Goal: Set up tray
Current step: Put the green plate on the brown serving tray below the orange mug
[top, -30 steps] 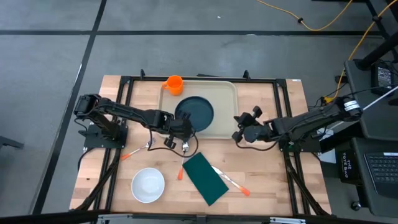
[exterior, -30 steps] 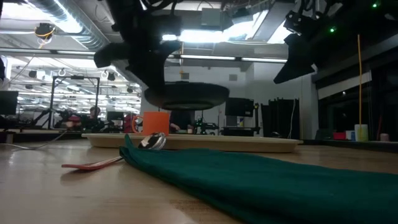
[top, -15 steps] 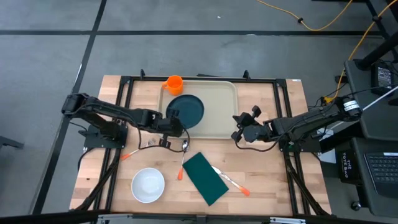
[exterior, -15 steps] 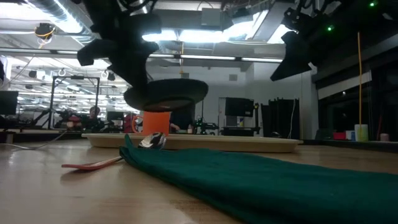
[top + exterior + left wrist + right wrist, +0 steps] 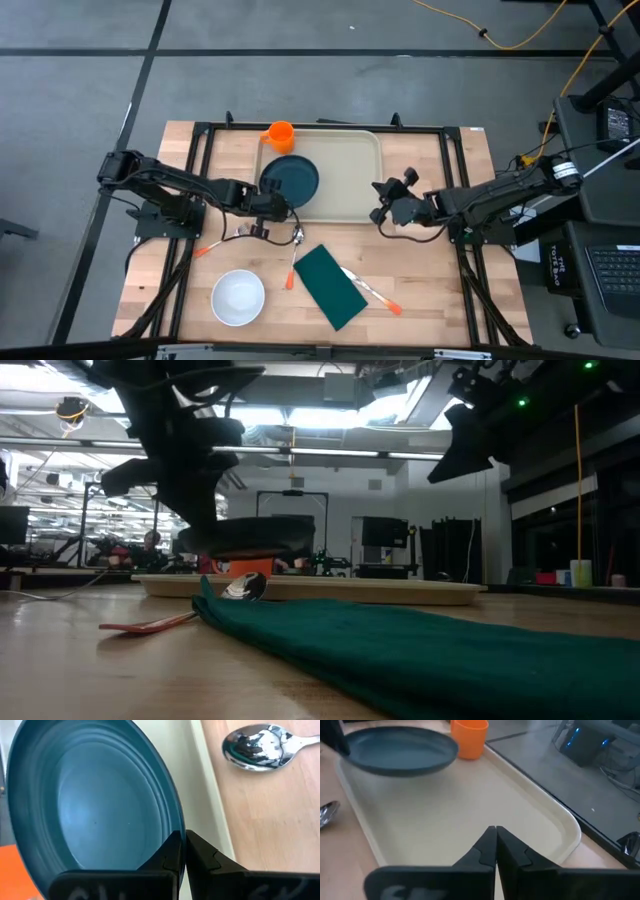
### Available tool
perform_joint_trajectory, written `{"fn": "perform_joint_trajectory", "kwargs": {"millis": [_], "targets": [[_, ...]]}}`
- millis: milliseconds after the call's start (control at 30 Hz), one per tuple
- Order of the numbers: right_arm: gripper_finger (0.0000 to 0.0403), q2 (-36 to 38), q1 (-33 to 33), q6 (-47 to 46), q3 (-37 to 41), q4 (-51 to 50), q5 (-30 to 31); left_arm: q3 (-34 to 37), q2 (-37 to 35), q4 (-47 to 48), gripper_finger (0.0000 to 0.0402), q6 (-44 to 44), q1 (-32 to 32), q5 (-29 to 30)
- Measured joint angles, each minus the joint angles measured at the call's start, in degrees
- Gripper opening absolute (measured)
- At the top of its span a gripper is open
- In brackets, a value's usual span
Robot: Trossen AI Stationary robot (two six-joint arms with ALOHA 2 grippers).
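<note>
The cream tray lies at the table's far middle and shows from the side in the low view. A dark teal round plate hangs over the tray's left part, lifted clear. My left gripper is shut on it. An orange cup stands in the tray's far left corner. My right gripper is shut, holds nothing and hovers above the tray's near right rim, high in the low view. My left gripper pinches the plate's rim on the side toward the table's near left. One finger lies on the inner face and one on the outer. The fingers come steeply down from the table's left. The plate hangs clear above the tray, nearly level.
A metal spoon lies on the wood just near the tray. A dark green napkin, orange-handled cutlery and a white bowl lie toward the near edge. Black frame rails run along both table sides.
My left gripper has carried the plate from the tray's middle toward the table's left and lowered it. The plate tipped on the way and is nearly level now. My right gripper has stayed shut above the tray's near right rim.
</note>
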State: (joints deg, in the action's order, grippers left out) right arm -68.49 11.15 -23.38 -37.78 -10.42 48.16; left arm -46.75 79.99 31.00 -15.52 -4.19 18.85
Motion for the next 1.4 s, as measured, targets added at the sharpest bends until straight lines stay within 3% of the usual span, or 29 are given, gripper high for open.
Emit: {"fn": "perform_joint_trajectory", "kwargs": {"millis": [167, 433, 633, 1133, 1400], "targets": [[0.0004, 0.0, -2.33, 0.55, 0.0, 0.95, -4.49, 0.08, 0.19, -0.02, 0.0003, 0.07, 0.73, -0.81], [0.0009, 0.0, -3.61, 1.76, 0.0, 2.67, -4.9, 0.08, 0.17, 0.01, 0.0003, 0.22, 3.42, -3.36], [0.0004, 0.0, -3.6, 6.07, 0.0, 3.9, -11.28, 0.06, 0.64, -0.01, 0.0003, 1.24, 3.94, -3.41], [0.0011, 0.0, -3.62, 7.24, 0.0, 4.75, -11.38, 0.05, 9.01, -0.82, 0.0003, 0.14, 3.94, -2.1], [0.0011, 0.0, -3.62, 7.39, 0.0, 4.81, -11.38, 0.03, 9.87, -1.18, 0.0004, 0.37, 3.92, -2.46]]}}
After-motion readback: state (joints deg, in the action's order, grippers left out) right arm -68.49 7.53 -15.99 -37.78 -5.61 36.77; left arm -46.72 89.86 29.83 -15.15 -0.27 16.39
